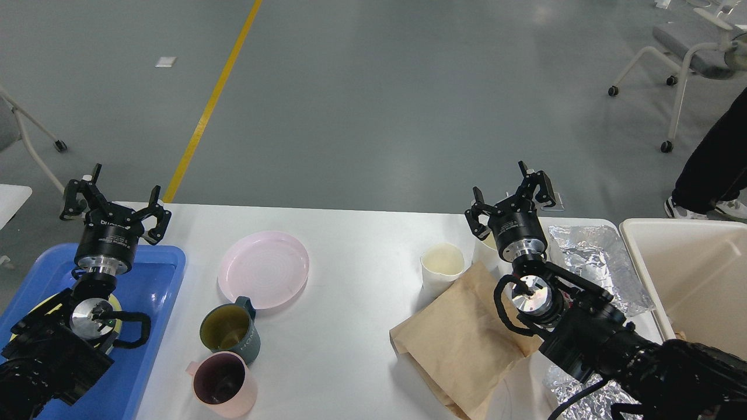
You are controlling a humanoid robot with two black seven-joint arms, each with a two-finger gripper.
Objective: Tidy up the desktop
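On the white desktop [350, 326] you have a pink plate [264, 268]; your left gripper [115, 204] and right gripper [509, 195] both hang with fingers spread, holding nothing.

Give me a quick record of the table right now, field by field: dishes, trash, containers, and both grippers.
dishes: pink plate, green mug, pink mug
trash: paper cup, brown bag, foil
containers: blue tray left, cream bin right
surface: desktop
left gripper: open, empty
right gripper: open, empty
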